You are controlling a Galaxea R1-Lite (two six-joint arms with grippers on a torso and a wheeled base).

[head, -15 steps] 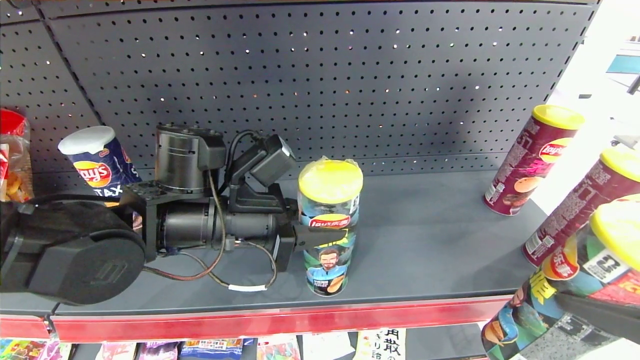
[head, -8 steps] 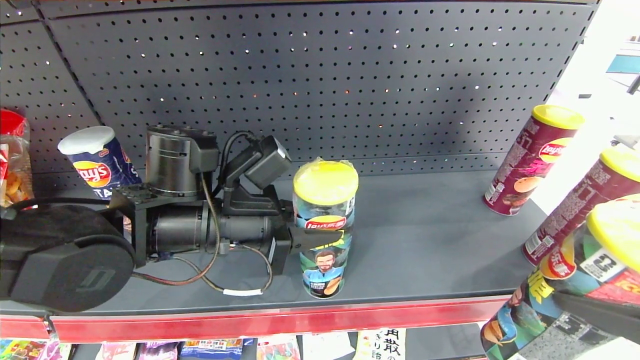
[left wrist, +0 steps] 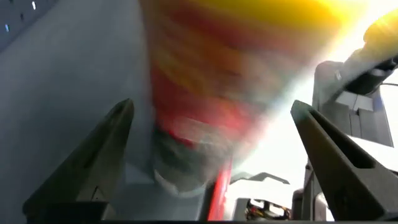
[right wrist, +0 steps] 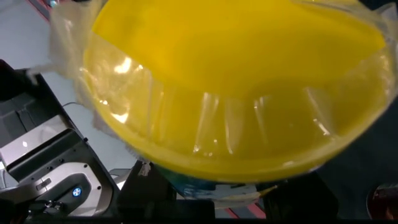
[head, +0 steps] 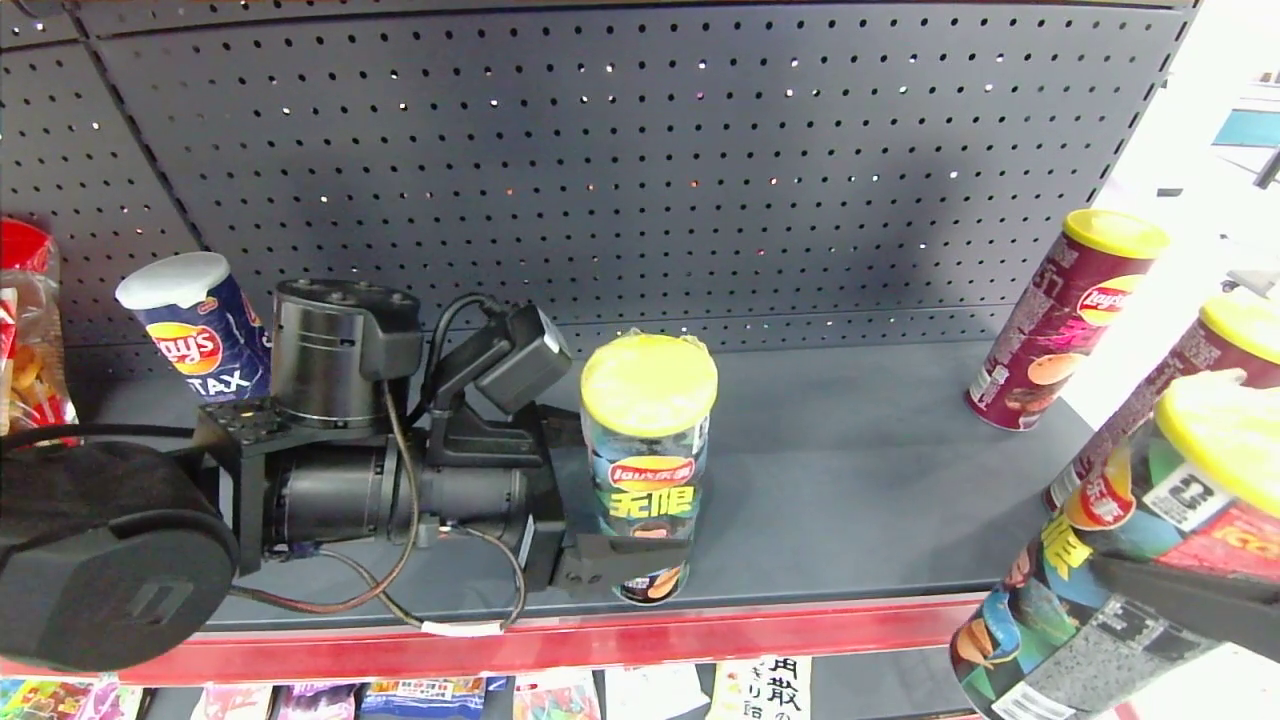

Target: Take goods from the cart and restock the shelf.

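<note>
- Dark pegboard (head: pixel 640 150) backs a grey shelf (head: pixel 850 480) with a red front lip. At the frame's left, a blue can (head: pixel 195 325) stands against the back.
- Left of centre, the left gripper (head: pixel 645 550) sits low around the yellow-lidded can (head: pixel 648 440), which stands upright near the shelf's front edge. The jaws are spread wide, one finger on each side of its base. Our wrist view suggests a sliver of gap, so nothing looks clamped.
- We judge this can light and stiff-walled, with a slick wrap. It would tip easily, so we would grasp it mid-body, not at the lid.
- At right, two maroon cans (head: pixel 1075 320) stand at the shelf's end.
- In the lower right corner, the right gripper (head: pixel 1150 590) is closed across the second can (head: pixel 1110 540), holding it tilted in front of the shelf.
</note>
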